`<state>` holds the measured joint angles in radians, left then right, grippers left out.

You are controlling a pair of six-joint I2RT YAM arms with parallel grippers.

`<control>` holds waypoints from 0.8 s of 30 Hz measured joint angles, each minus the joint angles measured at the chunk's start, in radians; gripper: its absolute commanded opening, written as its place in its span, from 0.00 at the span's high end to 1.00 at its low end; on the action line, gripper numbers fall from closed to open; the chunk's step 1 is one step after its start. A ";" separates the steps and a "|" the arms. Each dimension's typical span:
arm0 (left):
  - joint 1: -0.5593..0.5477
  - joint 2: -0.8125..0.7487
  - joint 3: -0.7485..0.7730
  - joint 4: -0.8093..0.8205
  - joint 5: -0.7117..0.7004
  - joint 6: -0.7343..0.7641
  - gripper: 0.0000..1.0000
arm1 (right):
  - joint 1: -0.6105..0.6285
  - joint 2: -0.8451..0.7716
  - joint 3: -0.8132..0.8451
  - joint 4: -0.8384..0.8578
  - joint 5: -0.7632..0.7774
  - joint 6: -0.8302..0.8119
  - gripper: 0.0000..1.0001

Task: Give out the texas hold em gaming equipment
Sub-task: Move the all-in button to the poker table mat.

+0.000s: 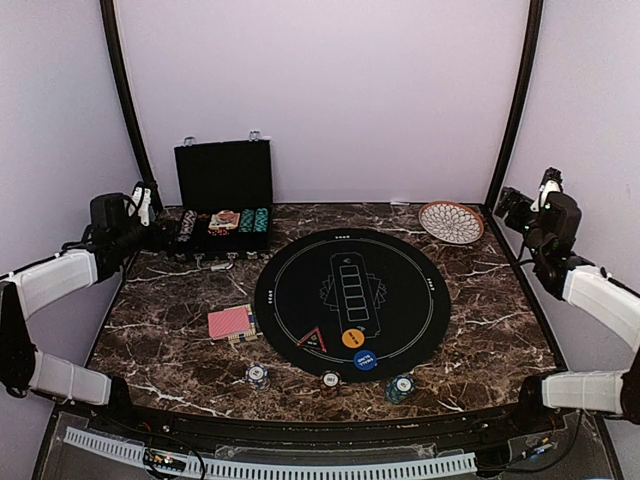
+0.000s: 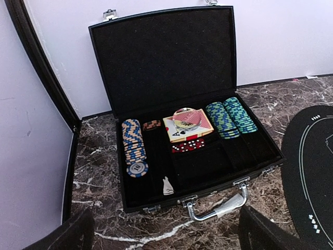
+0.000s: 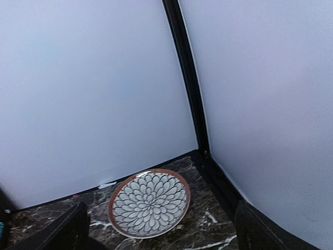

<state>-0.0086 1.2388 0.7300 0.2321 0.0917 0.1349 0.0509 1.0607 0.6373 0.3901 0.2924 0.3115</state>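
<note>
A deck of cards with pinkish-red backs (image 1: 230, 322) lies on the marble left of the round black mat (image 1: 350, 262). A red-edged triangle (image 1: 313, 340), an orange disc (image 1: 352, 338) and a blue disc (image 1: 366, 360) lie on the mat's near part. Three small chip stacks (image 1: 258, 375), (image 1: 330, 380), (image 1: 401, 388) stand along the near edge. My left gripper (image 1: 158, 235) is open and empty, facing the open case; its fingers (image 2: 67, 234) are wide apart. My right gripper (image 1: 515, 205) is open and empty at the back right, to the right of the plate.
The black chip case (image 2: 156, 57) stands open at the back left, holding blue-beige chips (image 2: 133, 146), green-blue chips (image 2: 231, 117), a card pack (image 2: 187, 125) and red dice (image 2: 187, 147). The patterned plate (image 3: 149, 202) lies in the back right corner by black frame posts.
</note>
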 measured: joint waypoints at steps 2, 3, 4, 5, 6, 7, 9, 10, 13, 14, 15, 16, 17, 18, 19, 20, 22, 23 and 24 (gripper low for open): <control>0.000 -0.018 0.051 -0.105 0.029 0.007 0.01 | -0.006 -0.031 0.006 -0.052 -0.058 0.067 0.01; 0.000 -0.024 0.072 -0.147 0.039 0.010 0.01 | -0.008 -0.039 0.006 -0.069 -0.102 0.093 0.02; 0.000 -0.030 0.097 -0.201 0.054 0.012 0.01 | -0.010 -0.041 0.006 -0.081 -0.150 0.114 0.01; 0.000 -0.034 0.123 -0.250 0.066 0.015 0.01 | -0.008 -0.038 0.007 -0.091 -0.184 0.126 0.01; 0.000 -0.035 0.146 -0.292 0.076 0.018 0.01 | 0.005 -0.032 0.011 -0.112 -0.215 0.136 0.01; 0.000 -0.035 0.169 -0.335 0.086 0.021 0.01 | 0.032 -0.021 0.022 -0.140 -0.233 0.140 0.02; 0.000 -0.035 0.203 -0.405 0.100 0.028 0.01 | 0.119 0.011 0.063 -0.207 -0.243 0.134 0.01; 0.000 -0.034 0.228 -0.451 0.109 0.035 0.01 | 0.193 0.039 0.105 -0.254 -0.230 0.124 0.01; 0.000 -0.026 0.275 -0.534 0.121 0.046 0.01 | 0.360 0.111 0.190 -0.329 -0.209 0.111 0.02; 0.000 -0.022 0.287 -0.555 0.123 0.050 0.01 | 0.413 0.136 0.212 -0.352 -0.201 0.108 0.02; 0.000 -0.016 0.301 -0.581 0.127 0.056 0.01 | 0.455 0.157 0.230 -0.377 -0.194 0.107 0.02; 0.000 -0.013 0.307 -0.595 0.129 0.059 0.01 | 0.503 0.185 0.251 -0.405 -0.186 0.105 0.01; 0.000 -0.010 0.314 -0.616 0.132 0.064 0.01 | 0.549 0.217 0.270 -0.429 -0.180 0.102 0.01; 0.000 -0.008 0.316 -0.631 0.135 0.066 0.01 | 0.585 0.245 0.283 -0.446 -0.174 0.099 0.02; 0.000 -0.008 0.316 -0.647 0.138 0.068 0.01 | 0.630 0.276 0.294 -0.465 -0.164 0.093 0.04; 0.000 -0.009 0.317 -0.658 0.140 0.071 0.01 | 0.676 0.309 0.303 -0.483 -0.157 0.088 0.06; 0.000 -0.009 0.317 -0.683 0.149 0.076 0.01 | 0.757 0.367 0.320 -0.521 -0.150 0.076 0.12; 0.000 -0.009 0.317 -0.694 0.153 0.079 0.01 | 0.803 0.402 0.335 -0.547 -0.145 0.068 0.14; 0.000 -0.010 0.317 -0.708 0.156 0.085 0.02 | 0.843 0.436 0.353 -0.571 -0.142 0.062 0.16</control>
<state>-0.0086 1.2289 1.0470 -0.4759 0.2481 0.2203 0.8944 1.4971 0.9905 -0.1806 0.1509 0.3737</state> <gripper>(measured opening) 0.987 0.895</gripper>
